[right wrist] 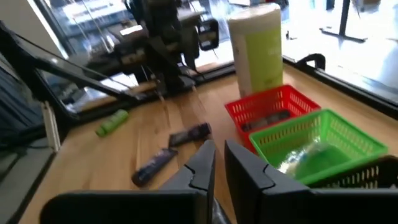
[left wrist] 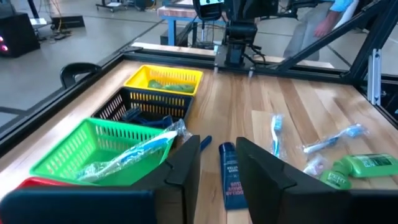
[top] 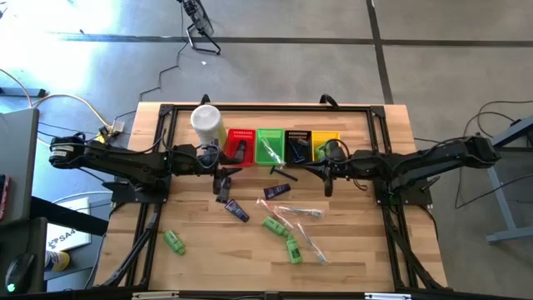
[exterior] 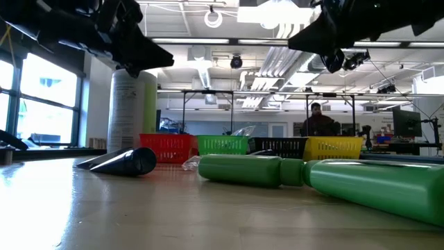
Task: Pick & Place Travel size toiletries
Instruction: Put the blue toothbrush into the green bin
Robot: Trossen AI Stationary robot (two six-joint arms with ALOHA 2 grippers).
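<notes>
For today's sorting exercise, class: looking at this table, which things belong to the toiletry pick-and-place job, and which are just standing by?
Part of the job:
green mini bottles
dark tubes
clear-wrapped toothbrushes
red basket, green basket, black basket and yellow basket
left gripper and right gripper

Just standing by:
tall white canister
person in the room behind

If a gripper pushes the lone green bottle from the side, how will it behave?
The green bottle looks round and lies on its side on bare wood, so it would probably roll. It seems small and likely light. Its smooth plastic may slip between fingers.
</notes>
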